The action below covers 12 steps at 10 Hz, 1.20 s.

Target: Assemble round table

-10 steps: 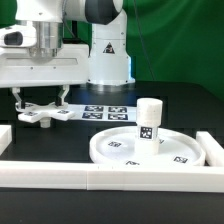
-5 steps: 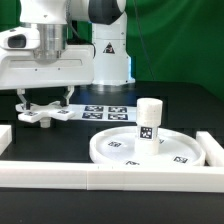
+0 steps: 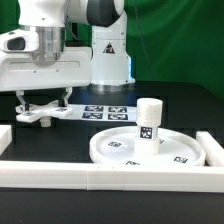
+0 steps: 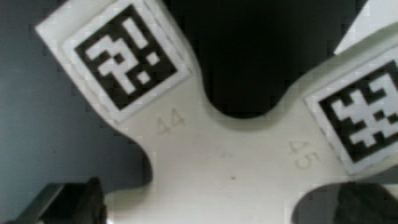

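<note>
Arm low at the exterior view's left. Gripper (image 3: 43, 103) released, jaws spread wide and hanging down on either side of the flat cross-shaped piece (image 3: 40, 115), which lies on the black table (image 3: 180, 108); cannot tell if either jaw touches it. Wrist view looks straight down on that cross-shaped piece (image 4: 214, 140): two rounded arms, each with a black-and-white tag, and a dark notch between them. Marker board (image 3: 105, 112) just beside the piece, toward the exterior view's right. Nearer the camera and further right, the round disc (image 3: 115, 150) lies flat, with the cylinder leg (image 3: 149, 120) upright on it. White border rails (image 3: 110, 178) fence the front and sides.
</note>
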Motion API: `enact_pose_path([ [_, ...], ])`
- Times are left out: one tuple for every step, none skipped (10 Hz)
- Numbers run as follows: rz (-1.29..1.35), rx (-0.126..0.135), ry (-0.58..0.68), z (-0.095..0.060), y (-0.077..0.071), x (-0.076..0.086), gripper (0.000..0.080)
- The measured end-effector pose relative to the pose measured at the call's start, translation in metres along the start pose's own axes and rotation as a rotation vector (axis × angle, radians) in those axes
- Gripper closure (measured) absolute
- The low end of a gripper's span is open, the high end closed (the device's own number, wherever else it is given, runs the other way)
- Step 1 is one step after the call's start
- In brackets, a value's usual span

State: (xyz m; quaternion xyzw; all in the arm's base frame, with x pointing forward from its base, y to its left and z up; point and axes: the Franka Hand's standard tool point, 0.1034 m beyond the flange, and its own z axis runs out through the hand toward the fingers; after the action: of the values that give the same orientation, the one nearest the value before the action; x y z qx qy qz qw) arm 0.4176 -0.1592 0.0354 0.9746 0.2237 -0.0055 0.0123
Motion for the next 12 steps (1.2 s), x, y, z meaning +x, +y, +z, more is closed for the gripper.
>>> enact_pose_path([
  [-0.002, 0.0, 0.0, 0.0, 0.001, -0.001, 0.015],
  [-0.002, 0.002, -0.002, 0.001, 0.0, -0.002, 0.015],
  [-0.002, 0.004, -0.004, 0.002, -0.001, -0.003, 0.015],
  [-0.002, 0.004, -0.004, 0.002, -0.001, -0.003, 0.015],
  [-0.002, 0.004, -0.004, 0.002, -0.001, -0.003, 0.015],
  [-0.004, 0.005, -0.005, 0.002, -0.002, -0.003, 0.015],
  [-0.005, 0.007, -0.006, 0.004, -0.003, -0.003, 0.015],
  [-0.005, 0.008, -0.009, 0.006, -0.003, -0.004, 0.015],
  [-0.006, 0.011, -0.013, 0.008, -0.004, -0.005, 0.015],
  [-0.006, 0.015, -0.017, 0.01, -0.005, -0.007, 0.015],
  [-0.006, 0.017, -0.019, 0.012, -0.006, -0.007, 0.015],
  [-0.007, 0.017, -0.019, 0.012, -0.006, -0.007, 0.0279],
])
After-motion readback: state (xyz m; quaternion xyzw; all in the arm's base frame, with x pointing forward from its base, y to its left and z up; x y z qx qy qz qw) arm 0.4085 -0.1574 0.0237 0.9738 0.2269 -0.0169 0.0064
